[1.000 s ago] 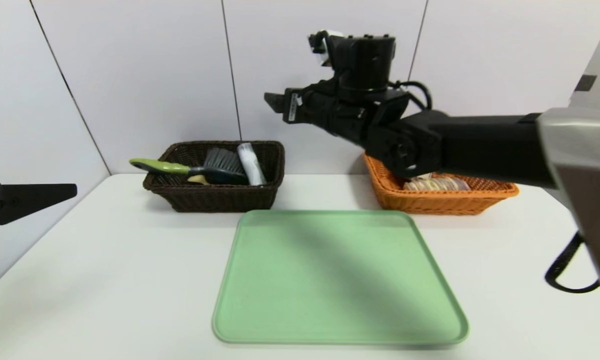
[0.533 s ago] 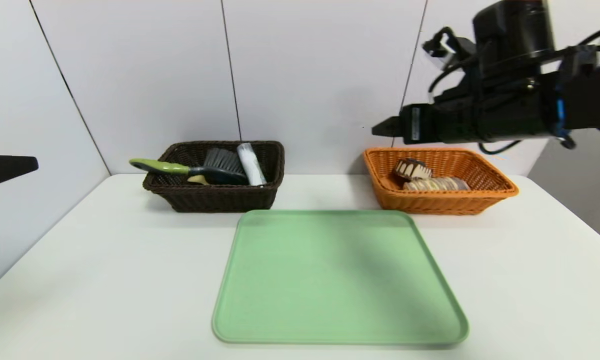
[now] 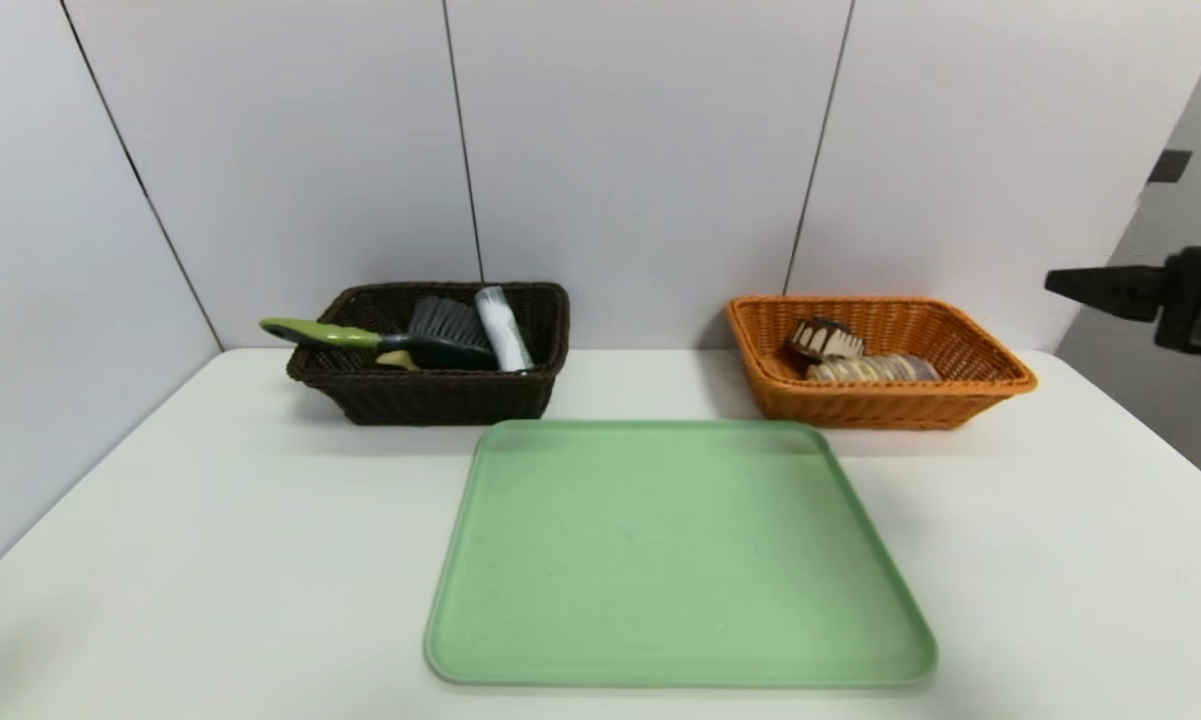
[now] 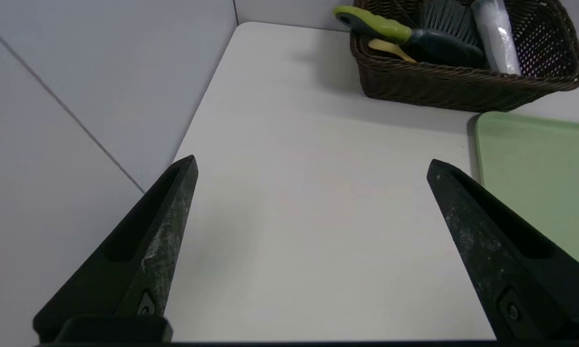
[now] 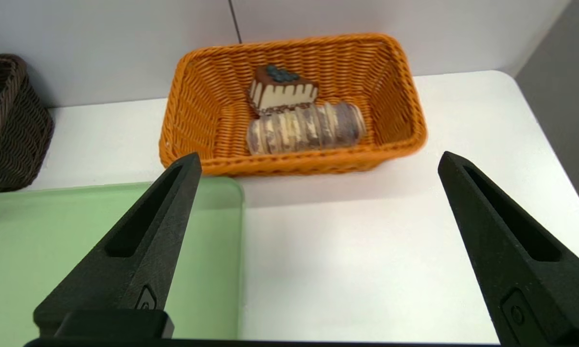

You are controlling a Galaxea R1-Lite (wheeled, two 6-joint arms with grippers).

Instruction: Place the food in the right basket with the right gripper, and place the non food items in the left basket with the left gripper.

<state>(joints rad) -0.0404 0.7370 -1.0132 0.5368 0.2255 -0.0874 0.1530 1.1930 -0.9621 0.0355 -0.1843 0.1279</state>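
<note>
Now both my jaws stand wide & empty: right gripper (image 5: 318,161) hangs above the table (image 3: 210,520) near the orange basket (image 3: 1000,378), left gripper (image 4: 311,164) well apart from it. Cake (image 3: 823,338) & loaf (image 3: 872,369) lie touching inside the orange basket; brush (image 3: 430,335), spoon (image 3: 397,359), bottle (image 3: 501,325) sit in the brown basket (image 3: 430,400), well left of it, w/ green tray (image 3: 675,560) between.

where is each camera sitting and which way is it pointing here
Head view: high on the robot, looking forward and down at the green tray and both baskets; only the right pincer shows.
Left wrist view: behind the open left pincer, facing the dark brown basket.
Right wrist view: behind the open right pincer, facing the orange basket.
Every view shows the tray.
</note>
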